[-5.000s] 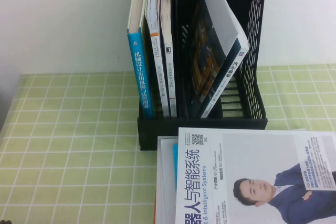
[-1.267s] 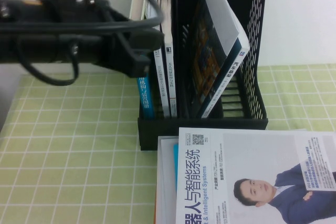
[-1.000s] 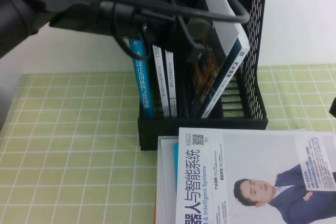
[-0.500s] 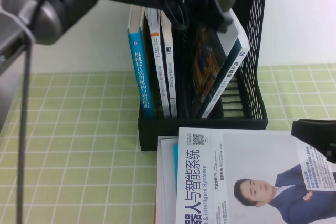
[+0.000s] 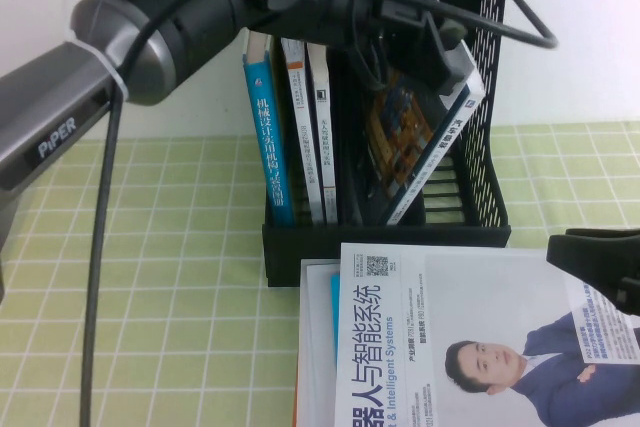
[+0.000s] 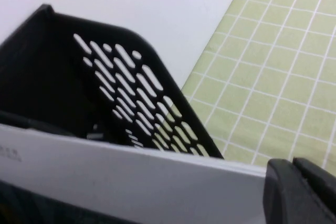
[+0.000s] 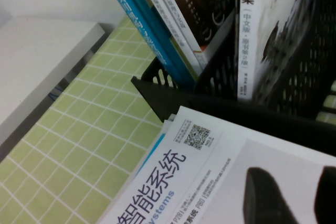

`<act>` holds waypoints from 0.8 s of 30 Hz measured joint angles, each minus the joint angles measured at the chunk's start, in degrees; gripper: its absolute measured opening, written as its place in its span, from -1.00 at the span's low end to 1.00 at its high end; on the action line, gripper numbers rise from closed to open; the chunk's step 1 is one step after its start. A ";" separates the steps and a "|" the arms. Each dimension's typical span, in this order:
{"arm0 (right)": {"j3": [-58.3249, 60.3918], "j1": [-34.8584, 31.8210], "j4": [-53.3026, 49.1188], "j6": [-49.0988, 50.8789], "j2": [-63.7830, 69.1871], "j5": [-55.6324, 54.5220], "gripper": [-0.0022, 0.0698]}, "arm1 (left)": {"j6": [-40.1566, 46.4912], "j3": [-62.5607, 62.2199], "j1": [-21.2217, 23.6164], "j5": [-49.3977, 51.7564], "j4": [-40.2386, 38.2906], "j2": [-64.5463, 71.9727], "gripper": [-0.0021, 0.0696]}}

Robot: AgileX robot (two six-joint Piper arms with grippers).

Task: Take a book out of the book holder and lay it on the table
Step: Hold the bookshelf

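Books lie flat at the bottom of the high view, a white-covered magazine (image 5: 480,337) topping the stack on the green-checked surface (image 5: 140,287). At the lower right edge you see the right claw (image 5: 600,262) hovering low over that stack, holding nothing; whether it is open you cannot tell. Behind stands the black book holder (image 5: 385,237), three spines upright in its left compartment. In the right compartment the leaning book (image 5: 420,142) tilts its top toward the upper right, long axis running from lower left to upper right. At the top of the frame your left claw (image 5: 445,42) sits right at that book's upper edge, clearly the nearer arm; one black finger (image 6: 299,192) touches the white cover, but its grip cannot be judged.
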 joint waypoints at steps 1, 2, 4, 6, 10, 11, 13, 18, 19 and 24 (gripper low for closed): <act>0.00 0.00 0.00 0.00 0.00 0.00 -0.32 | 0.66 0.00 -0.58 -0.56 0.00 0.00 -0.95; 0.00 0.00 0.00 0.00 0.00 0.10 -0.32 | 1.20 -0.12 -1.08 -1.08 0.00 0.00 -0.95; 0.00 0.00 0.00 0.00 0.00 0.10 -0.32 | 1.75 -0.23 -1.81 -2.18 0.00 0.00 -0.95; 0.00 0.00 0.00 0.00 0.00 0.10 -0.32 | 1.90 -0.21 -2.34 -2.85 -0.11 0.00 -0.95; 0.00 0.00 0.00 0.00 0.00 0.10 -0.31 | 2.22 -0.21 -2.44 -3.22 -0.11 0.00 -0.95; 0.00 0.00 0.00 0.00 0.00 0.10 -0.31 | 2.30 -0.21 -2.44 -3.33 -0.11 0.10 -0.95; 0.00 0.00 0.00 0.00 0.00 0.10 -0.31 | 2.30 -0.21 -2.44 -3.55 -0.11 0.14 -0.95; 0.00 0.00 0.00 -0.13 0.00 0.10 -0.31 | 2.30 -0.25 -2.44 -4.87 -0.22 1.06 -0.95; 0.00 0.00 0.00 -0.13 0.00 0.10 -0.31 | 2.30 -0.25 -2.44 -5.16 -0.36 1.20 -0.95; 0.00 0.00 0.00 -0.80 0.00 0.10 -0.31 | 3.36 -0.25 -2.48 -6.05 -1.92 1.89 -0.95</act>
